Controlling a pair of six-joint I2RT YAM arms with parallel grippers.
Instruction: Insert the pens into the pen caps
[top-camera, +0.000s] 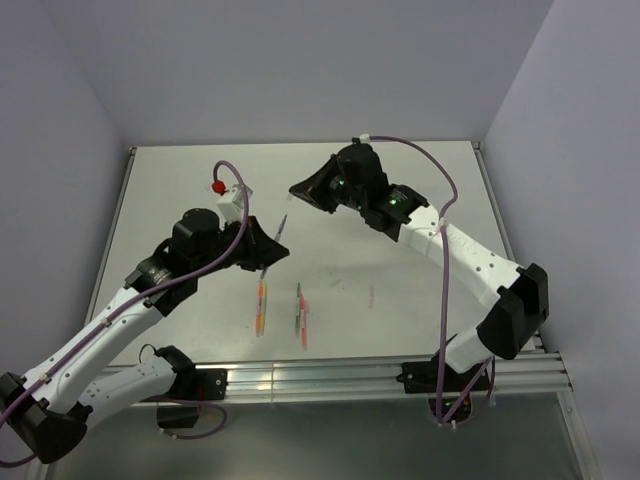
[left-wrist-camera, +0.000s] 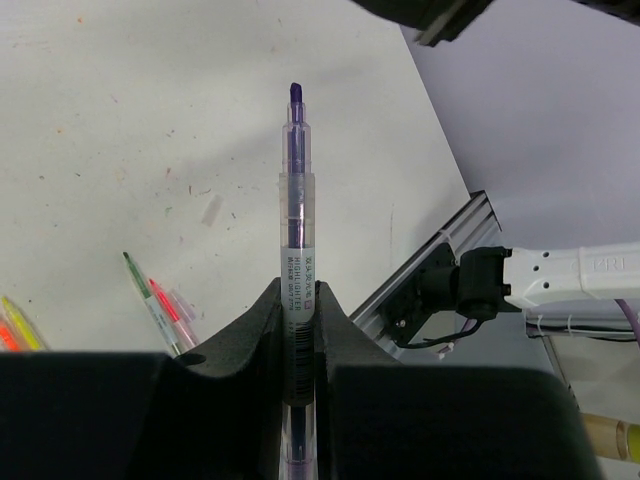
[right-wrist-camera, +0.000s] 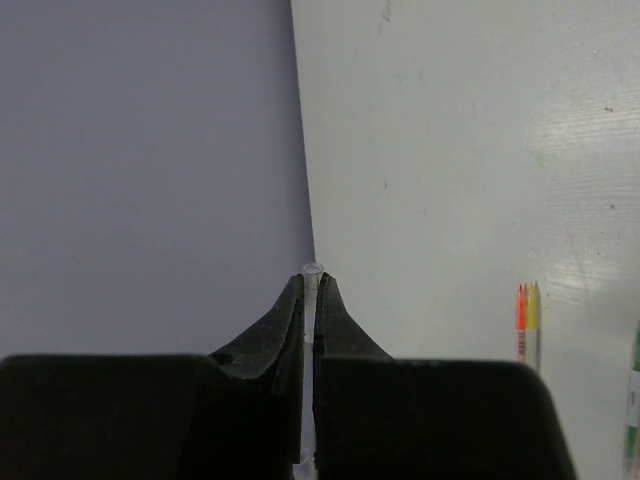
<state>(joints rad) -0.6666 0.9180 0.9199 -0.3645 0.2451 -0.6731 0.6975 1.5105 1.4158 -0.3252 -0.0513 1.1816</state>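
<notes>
Left claw (left-wrist-camera: 298, 300): closed on the barrel of a purple pen (left-wrist-camera: 296, 190), bare tip pointing away from the fingers, held above the table (top-camera: 420, 200). Right claw (right-wrist-camera: 311, 288): closed on a small clear cap (right-wrist-camera: 312, 269), ringed end outward, also held above the table. Pen tip and cap were apart, roughly facing each other, not yet joined. Orange and yellow pens (top-camera: 261, 305) and green and pink pens (top-camera: 300, 318) lay on the table nearer the arm bases; whether capped could not be told. Judgement: one pairing in hand, none visibly completed.
</notes>
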